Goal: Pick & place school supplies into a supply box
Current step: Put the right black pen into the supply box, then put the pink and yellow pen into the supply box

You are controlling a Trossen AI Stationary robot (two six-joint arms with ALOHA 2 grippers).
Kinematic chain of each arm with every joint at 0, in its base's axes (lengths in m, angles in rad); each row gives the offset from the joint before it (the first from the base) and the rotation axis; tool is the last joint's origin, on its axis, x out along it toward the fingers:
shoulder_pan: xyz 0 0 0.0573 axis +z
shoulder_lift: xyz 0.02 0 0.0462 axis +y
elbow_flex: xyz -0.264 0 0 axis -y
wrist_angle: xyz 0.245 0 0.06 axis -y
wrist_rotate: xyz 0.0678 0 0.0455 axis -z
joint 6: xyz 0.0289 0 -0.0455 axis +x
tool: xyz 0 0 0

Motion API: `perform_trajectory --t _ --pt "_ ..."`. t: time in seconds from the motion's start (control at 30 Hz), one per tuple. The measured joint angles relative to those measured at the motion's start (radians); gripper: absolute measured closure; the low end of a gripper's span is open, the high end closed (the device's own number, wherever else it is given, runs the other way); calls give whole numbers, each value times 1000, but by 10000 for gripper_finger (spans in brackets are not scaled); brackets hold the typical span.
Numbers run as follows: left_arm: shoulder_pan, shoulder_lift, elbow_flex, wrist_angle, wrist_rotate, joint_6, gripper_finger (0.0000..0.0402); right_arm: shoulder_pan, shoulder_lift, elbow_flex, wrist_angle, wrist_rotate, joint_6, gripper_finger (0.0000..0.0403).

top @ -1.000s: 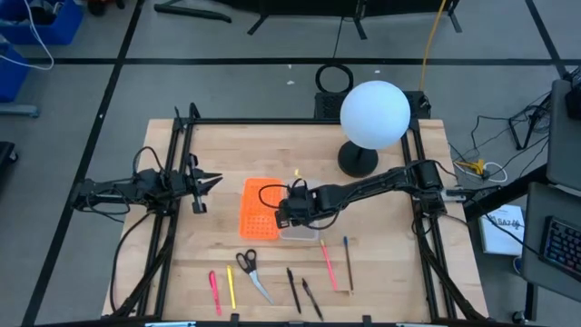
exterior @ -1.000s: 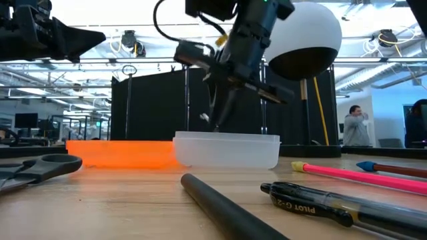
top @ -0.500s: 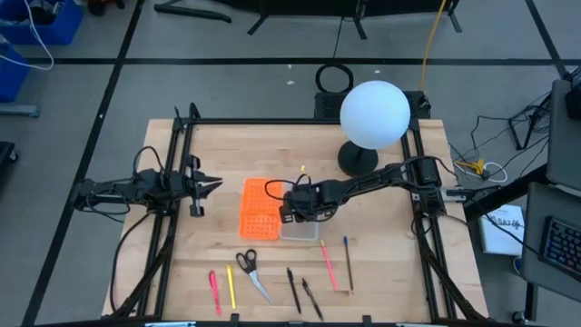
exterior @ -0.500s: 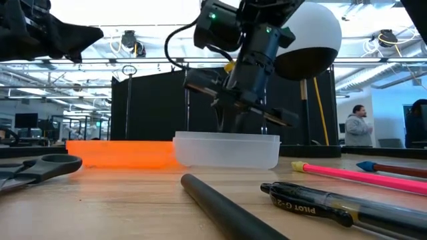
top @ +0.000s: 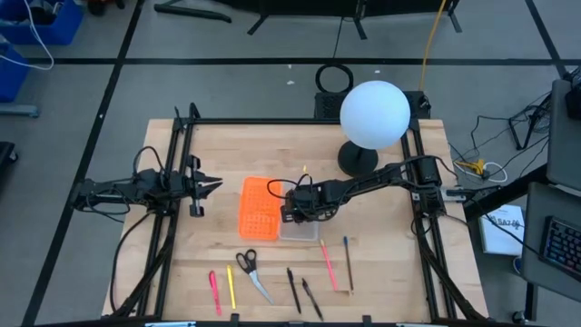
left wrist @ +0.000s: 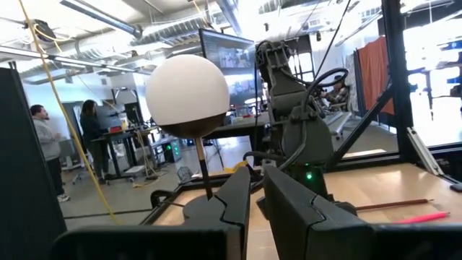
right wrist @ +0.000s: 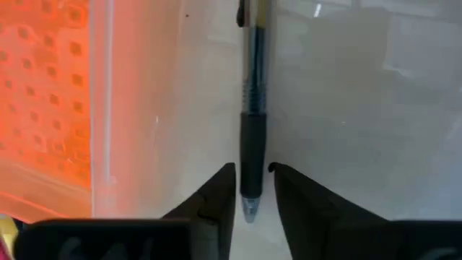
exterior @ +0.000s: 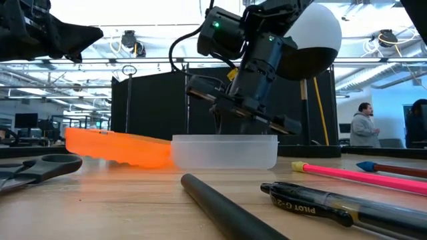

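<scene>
Right gripper (top: 292, 213) is sitting over the supply box (top: 277, 212), at the seam between the orange half (exterior: 117, 147) and the translucent tray (exterior: 225, 151). Over the last second it has dropped lower and shifted slightly toward 3 o'clock, so it is now hanging just above the tray rim in the low view.

The orange half was lying flat; now it is tilting, with its far end lifted off the table (top: 381, 263). Looks like the gripper or its load is pressing on the box near the hinge, so there is some risk of the box shifting.

In the right wrist view a black pen (right wrist: 253, 108) is lying in the tray, its grip end sitting between the fingers (right wrist: 216, 195). The jaws are narrowly spread around it; I can't tell whether the pads are touching it. My read: the pen is being delivered or has just been let go, so one item is going in.

Remaining supplies are waiting at the 6 o'clock edge of the table:
- pink pen (top: 214, 292)
- yellow pencil (top: 231, 286)
- scissors (top: 251, 272)
- two black pens (top: 302, 292)
- another pink pen (top: 328, 265)
- reddish-brown pencil (top: 348, 262)

Left gripper (top: 209, 183) is parked at 9 o'clock, well apart from the box, holding nothing, with a narrow gap between its fingers in its wrist view.
</scene>
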State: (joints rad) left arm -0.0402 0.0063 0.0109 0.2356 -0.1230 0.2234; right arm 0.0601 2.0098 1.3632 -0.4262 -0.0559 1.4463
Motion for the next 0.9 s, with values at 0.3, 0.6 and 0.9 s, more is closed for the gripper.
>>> perform_trajectory --t 0.3,0.6,0.9 --pt "0 0 0 0 -4 5 350 -2 -111 -1 -20 109 -128 287" --pt "0 0 0 46 -9 41 350 37 -364 -38 16 388 -724 300" --pt "0 0 0 -1 -15 32 350 89 -568 -429 483 367 -1032 351"
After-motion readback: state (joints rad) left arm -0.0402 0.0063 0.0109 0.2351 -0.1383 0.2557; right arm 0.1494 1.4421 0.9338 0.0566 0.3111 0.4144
